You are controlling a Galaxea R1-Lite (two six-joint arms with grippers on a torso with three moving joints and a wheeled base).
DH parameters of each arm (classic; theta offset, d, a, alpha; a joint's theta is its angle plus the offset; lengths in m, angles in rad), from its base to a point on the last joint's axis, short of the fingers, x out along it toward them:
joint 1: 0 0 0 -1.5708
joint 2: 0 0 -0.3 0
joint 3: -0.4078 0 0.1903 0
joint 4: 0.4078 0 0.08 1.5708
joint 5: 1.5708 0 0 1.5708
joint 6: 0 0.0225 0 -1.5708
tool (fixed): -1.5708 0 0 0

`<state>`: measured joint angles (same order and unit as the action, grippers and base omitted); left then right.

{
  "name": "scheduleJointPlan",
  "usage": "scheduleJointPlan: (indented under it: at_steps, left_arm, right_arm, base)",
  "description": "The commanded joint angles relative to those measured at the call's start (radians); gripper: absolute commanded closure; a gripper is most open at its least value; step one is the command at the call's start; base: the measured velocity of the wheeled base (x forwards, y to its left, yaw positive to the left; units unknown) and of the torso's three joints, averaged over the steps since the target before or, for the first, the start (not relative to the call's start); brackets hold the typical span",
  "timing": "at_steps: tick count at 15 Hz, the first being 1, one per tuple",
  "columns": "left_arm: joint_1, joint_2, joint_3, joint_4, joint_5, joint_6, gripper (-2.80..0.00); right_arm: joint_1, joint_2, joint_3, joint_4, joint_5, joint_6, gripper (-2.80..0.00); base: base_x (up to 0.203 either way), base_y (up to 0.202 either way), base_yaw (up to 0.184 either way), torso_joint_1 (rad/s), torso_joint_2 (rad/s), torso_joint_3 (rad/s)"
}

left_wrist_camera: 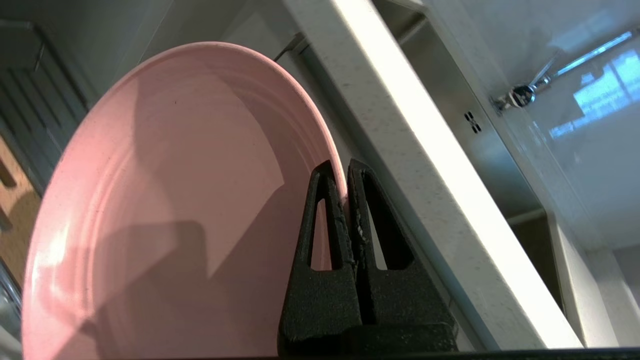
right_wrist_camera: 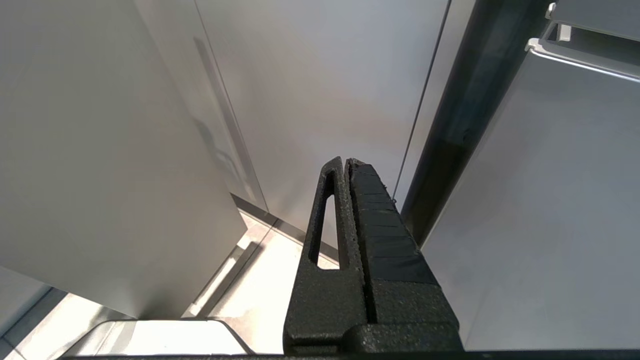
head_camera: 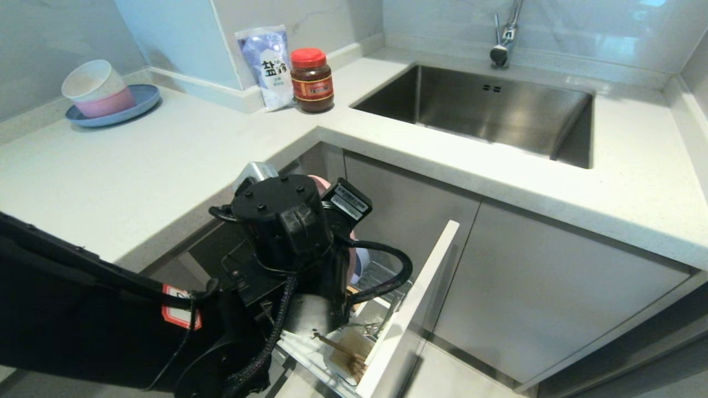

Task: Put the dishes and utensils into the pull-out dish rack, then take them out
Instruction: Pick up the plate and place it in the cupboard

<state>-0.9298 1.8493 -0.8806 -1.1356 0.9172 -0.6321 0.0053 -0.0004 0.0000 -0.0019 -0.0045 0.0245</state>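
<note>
countertop edge [left_wrist_camera: 425, 165] close beside the pink plate [left_wrist_camera: 165, 200].

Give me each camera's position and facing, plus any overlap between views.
Head: high on the robot, looking down at the counter corner, sink and pull-out dish rack; left arm shows.
Left wrist: behind the left pincer, shut on the pink plate rim, facing nearly level past the counter edge.
Right wrist: behind the shut right pincer, facing grey cabinet panels and floor.
Shared: head and left wrist both show plate, sink and faucet.
</note>
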Motion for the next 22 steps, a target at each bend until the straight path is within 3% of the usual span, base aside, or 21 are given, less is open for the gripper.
scheduleJointPlan:
  at_steps: [1,7,22]
  left_arm:
    - [0.002,0.063,0.010,-0.036,0.038,-0.035,0.00]
    - [0.048,0.174,0.012,-0.247,0.058,-0.055,0.00]
    - [0.140,0.355,0.011,-0.259,0.057,-0.126,0.00]
  right_arm:
    - [0.000,-0.004,0.002,0.000,0.000,0.000,0.00]
    - [0.000,-0.004,0.002,0.000,0.000,0.000,0.00]
    - [-0.001,-0.004,0.002,-0.001,0.000,0.000,0.00]
  base:
    - [0.000,0.000,0.000,0.000,0.00,0.000]
    - [0.000,0.000,0.000,0.000,0.00,0.000]
    - [0.000,0.000,0.000,0.000,0.00,0.000]
